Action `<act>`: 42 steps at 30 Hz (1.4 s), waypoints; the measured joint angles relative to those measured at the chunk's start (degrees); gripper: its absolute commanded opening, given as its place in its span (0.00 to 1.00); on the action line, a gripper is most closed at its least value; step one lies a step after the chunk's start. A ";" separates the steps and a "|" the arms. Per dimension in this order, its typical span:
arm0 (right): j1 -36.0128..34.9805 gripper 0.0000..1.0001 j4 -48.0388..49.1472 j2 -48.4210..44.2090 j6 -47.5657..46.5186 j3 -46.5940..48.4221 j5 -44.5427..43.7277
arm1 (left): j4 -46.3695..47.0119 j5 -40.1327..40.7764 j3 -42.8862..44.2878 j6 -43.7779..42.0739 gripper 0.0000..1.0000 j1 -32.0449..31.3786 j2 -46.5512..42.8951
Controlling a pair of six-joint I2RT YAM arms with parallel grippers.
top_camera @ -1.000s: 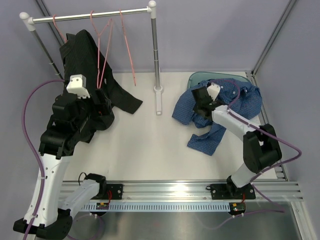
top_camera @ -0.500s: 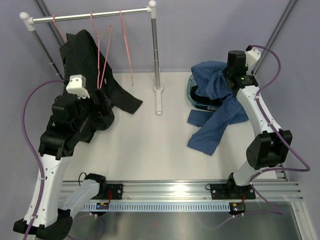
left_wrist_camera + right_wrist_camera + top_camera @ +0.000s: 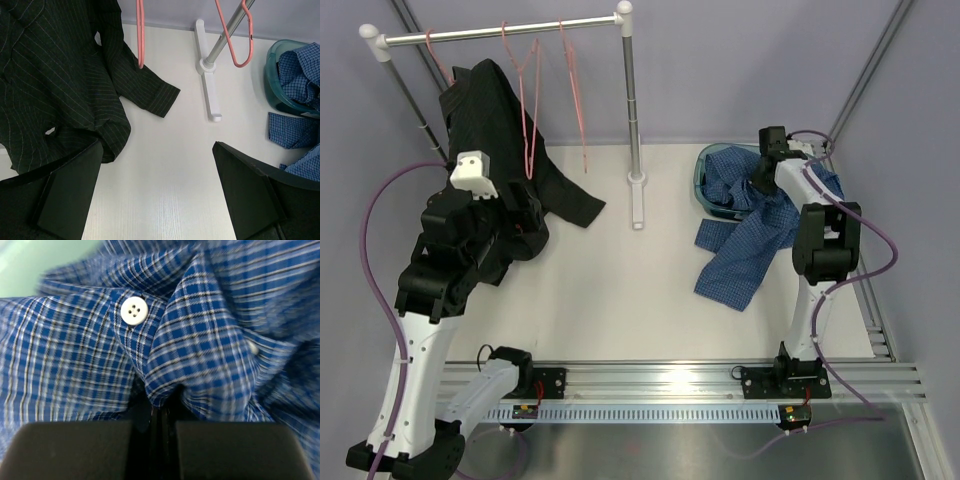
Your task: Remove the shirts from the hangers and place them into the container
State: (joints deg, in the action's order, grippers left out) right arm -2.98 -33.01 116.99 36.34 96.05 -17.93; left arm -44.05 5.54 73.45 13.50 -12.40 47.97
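While I watch from the top camera, shirts: two that I can count, one blue shirt [image 3: 750,245] and one dark shirt [image 3: 480,100]. I cannot tell whether the dark heap under my left arm hides another.
Blue shirt: checked, partly inside the tub [image 3: 703,180], with the rest spilling over the near rim onto the table [image 3: 620,290].
Dark shirt: finely striped and hung at the left end of the rail [image 3: 600,20]. Its lower half is slumped on the table, with one sleeve stretched toward the rail's post [image 3: 632,100].
Hangers [image 3: 528,100]: three, all pink, all hooked on the rail. Two hang bare and the leftmost carries the dark shirt.
Tub: one, teal, at the far right of the table, just beside my right arm's wrist.
Right gripper [image 3: 160,412]: down in the tub, fingers pressed together with a fold of the blue shirt pinched between them. One white button [image 3: 134,310] sits just above the pinch.
Left gripper [image 3: 157,147]: spread wide with nothing between the fingers. It is held above bare table, with the dark shirt's hem near its left finger [image 3: 70,195].
Left wrist view: two bare hanger ends, the post's foot and the tub with blue cloth in it.
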 measured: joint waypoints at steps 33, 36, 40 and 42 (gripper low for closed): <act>0.70 0.93 -1.22 -39.52 6.16 -29.57 5.49 | -0.90 -1.03 0.72 0.09 0.99 0.00 -1.86; 0.81 0.92 2.67 -41.97 8.63 -39.67 7.93 | -1.38 -1.90 0.22 0.22 0.99 0.00 -3.39; 0.81 0.88 8.35 -44.33 9.86 -48.96 10.97 | -1.79 -4.39 -1.79 1.25 0.99 0.00 -5.42; 0.81 0.88 11.19 -45.20 9.81 -52.19 11.67 | -1.86 -5.62 -3.45 1.81 0.99 -0.02 -6.45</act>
State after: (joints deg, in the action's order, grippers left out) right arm -2.17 -21.82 71.79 46.15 43.86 -6.26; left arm -45.91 -0.08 70.00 15.31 -12.43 41.52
